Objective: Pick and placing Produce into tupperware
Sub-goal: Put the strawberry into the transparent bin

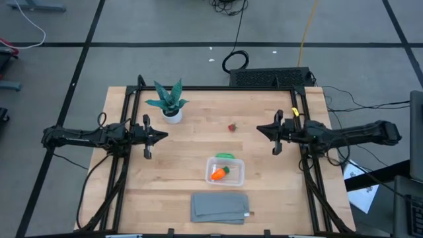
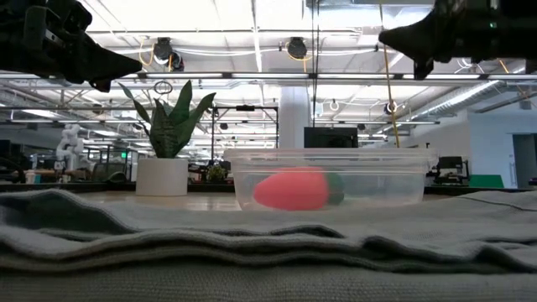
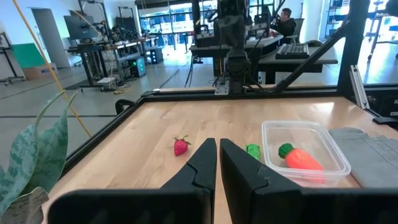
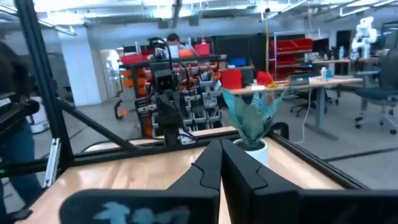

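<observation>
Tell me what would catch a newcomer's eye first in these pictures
The orange carrot stands out, lying inside the clear tupperware near the table's front middle. A red berry sits alone on bare wood farther back, and a green pod lies just behind the tub. The left gripper and right gripper wait shut at either side.

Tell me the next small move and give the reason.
Probably send the right gripper toward the red berry and open over it: the carrot already lies in the tupperware, the berry sits bare on the table, and both grippers hang shut and empty.
</observation>
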Robot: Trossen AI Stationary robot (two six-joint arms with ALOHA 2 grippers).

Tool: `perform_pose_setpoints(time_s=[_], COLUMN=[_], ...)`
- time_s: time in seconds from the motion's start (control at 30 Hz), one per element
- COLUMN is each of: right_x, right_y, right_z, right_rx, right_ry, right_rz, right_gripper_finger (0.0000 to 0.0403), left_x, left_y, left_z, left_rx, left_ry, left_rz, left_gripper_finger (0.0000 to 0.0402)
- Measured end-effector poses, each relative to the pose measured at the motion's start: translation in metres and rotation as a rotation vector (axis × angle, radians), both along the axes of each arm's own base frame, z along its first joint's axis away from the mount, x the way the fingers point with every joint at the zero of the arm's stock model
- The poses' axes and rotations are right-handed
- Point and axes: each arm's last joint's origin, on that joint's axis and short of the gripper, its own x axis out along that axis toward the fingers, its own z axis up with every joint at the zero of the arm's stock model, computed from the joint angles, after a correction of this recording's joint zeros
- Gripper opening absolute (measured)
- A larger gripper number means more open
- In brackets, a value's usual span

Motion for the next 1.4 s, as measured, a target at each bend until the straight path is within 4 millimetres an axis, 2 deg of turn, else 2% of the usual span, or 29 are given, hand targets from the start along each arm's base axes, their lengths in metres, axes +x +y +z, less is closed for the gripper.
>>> perform_pose_setpoints(time_s=[0.2, 0.3, 0.57, 0.87, 1.13, 1.4], right_x=[-0.006, -0.007, -0.009, -0.012, -0.02, -0.023], right_y=[0.001, 0.002, 0.004, 0.004, 0.004, 0.004], right_z=[-0.023, -0.029, -0.029, -0.032, -0.024, -0.026], right_rx=[0.005, -0.006, -0.036, -0.037, -0.064, -0.07], right_ry=[-0.001, 0.001, -0.027, 0.015, -0.049, -0.026], right_rz=[0.036, 0.075, 0.136, 0.134, 0.128, 0.124], right_gripper_finger=[0.0, 0.0, 0.0, 0.0, 0.0, 0.0], left_x=[0.0, 0.0, 0.0, 0.0, 0.0, 0.0], left_y=[0.0, 0.0, 0.0, 0.0, 0.0, 0.0], left_z=[0.0, 0.0, 0.0, -0.003, -0.005, -0.006], left_rx=[-0.005, -0.005, -0.005, -0.004, -0.007, -0.034], left_ry=[-0.001, 0.0, 0.002, 0.029, 0.052, 0.058], left_rz=[0.001, 0.001, 0.001, 0.0, 0.0, -0.005], left_gripper_finger=[0.0026, 0.0026, 0.0026, 0.0026, 0.0026, 0.0026])
